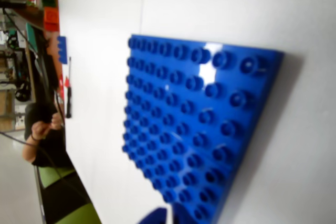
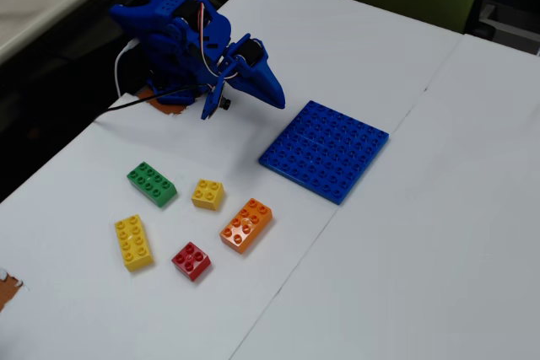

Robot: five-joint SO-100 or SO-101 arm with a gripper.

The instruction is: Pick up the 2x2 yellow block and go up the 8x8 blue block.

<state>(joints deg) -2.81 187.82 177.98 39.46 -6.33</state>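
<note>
in the fixed view, arm folded at far left of the white table, gripper pointing right, well above the surface, grasping nothing; whether clenched or released, cannot tell. blue plate flat on the table, right of the gripper, apart from it. yellow block near the middle-left, studs up, untouched, well apart from the plate. around it: green brick to its left, orange brick to its right and nearer, red brick nearer, long yellow brick at near left. in the wrist view, plate filling the centre, tilted in frame, a blue gripper tip just at the bottom edge.
</note>
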